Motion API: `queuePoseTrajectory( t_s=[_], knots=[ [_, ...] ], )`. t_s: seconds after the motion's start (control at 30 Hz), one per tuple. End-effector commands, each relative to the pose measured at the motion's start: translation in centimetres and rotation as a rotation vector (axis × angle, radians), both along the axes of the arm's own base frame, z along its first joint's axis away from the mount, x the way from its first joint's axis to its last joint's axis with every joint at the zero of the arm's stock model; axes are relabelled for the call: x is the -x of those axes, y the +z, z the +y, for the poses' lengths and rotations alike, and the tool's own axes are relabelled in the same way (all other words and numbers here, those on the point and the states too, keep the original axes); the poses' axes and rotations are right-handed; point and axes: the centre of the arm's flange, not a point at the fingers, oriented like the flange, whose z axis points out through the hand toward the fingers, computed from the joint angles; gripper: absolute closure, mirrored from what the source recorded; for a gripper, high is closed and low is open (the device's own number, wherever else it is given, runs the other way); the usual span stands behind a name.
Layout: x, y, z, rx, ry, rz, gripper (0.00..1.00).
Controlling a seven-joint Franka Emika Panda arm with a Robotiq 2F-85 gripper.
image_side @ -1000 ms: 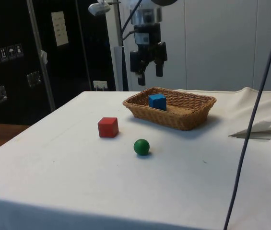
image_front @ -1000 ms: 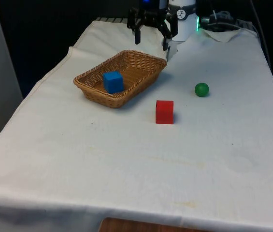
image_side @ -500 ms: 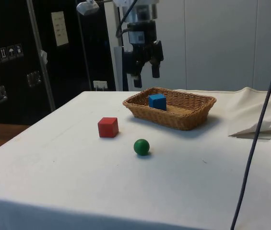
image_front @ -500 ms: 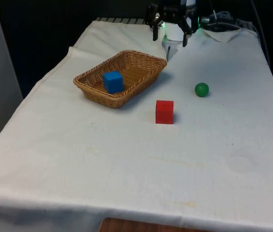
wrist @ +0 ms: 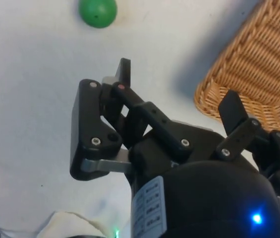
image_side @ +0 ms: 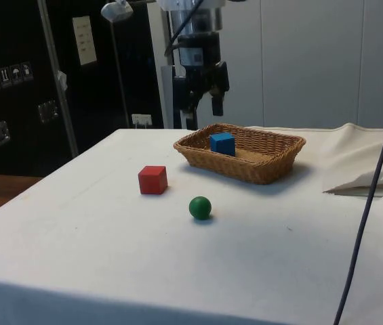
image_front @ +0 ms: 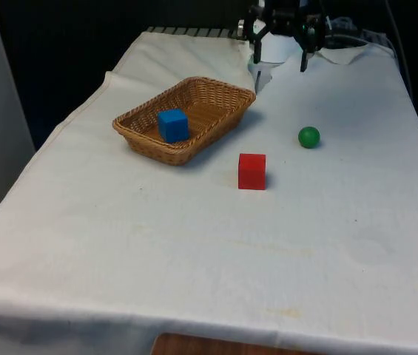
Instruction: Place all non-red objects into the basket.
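Gripper hanging open and empty above the white cloth.
Basket sitting just beside it, apparently untouched; ball lying farther out.

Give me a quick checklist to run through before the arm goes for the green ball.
1. Tool open and empty: ok, the fingers stand apart with nothing between them.
2. Green ball free to grasp: ok, it sits alone on the cloth, apart from the red cube.
3. Tool lined up over the ball: not ok, it hangs high near the far end of the table, off from the ball.
4. Basket has room: ok, the blue cube lies inside with bare floor beside it.
5. Red cube left out of the basket: ok, it rests on the cloth.
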Motion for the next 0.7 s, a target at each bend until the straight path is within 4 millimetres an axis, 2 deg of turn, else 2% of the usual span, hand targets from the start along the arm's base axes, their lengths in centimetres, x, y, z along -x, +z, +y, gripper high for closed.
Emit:
queuePoseTrajectory(
  t_s=[0.0, 0.67],
  knots=[
    [0.1, 0.1, 0.4, 0.003, -0.001, -0.016, 0.0],
    [0.0, -0.8, 6.0, 0.008, 0.017, -0.032, 0.0]
  ],
)
